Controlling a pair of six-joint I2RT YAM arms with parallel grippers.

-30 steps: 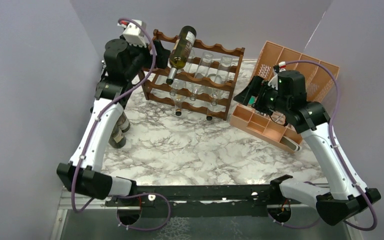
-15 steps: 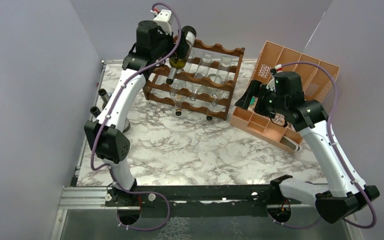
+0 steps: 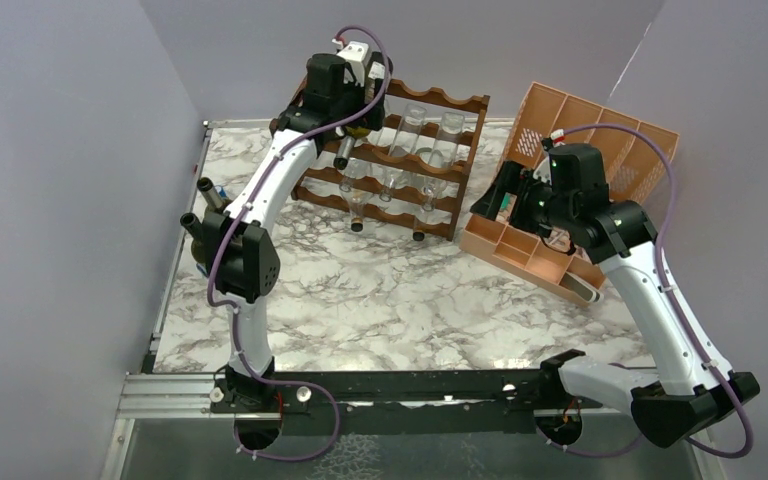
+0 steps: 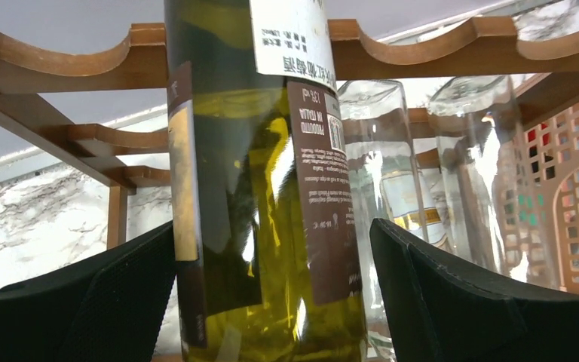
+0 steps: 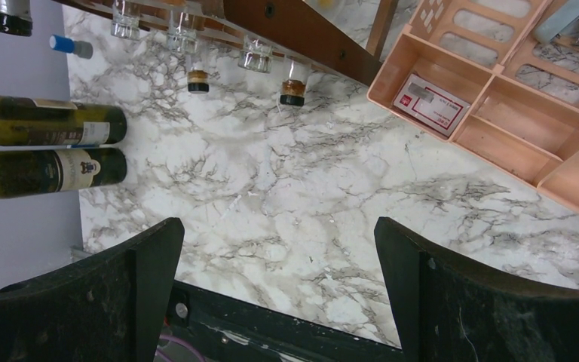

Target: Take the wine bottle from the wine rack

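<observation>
Left hand point(image 4: 271, 230) spread, straddling green wine bottle point(image 4: 249, 151) on wine rack point(image 4: 60, 60); right hand point(image 5: 279, 226) spread, empty, above bench point(image 5: 286, 173).

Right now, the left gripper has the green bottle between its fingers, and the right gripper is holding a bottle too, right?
Not quite. The left gripper does have the green bottle between its fingers, but the right gripper holds nothing. The right wrist view shows its fingers wide apart over the marble table.
</observation>
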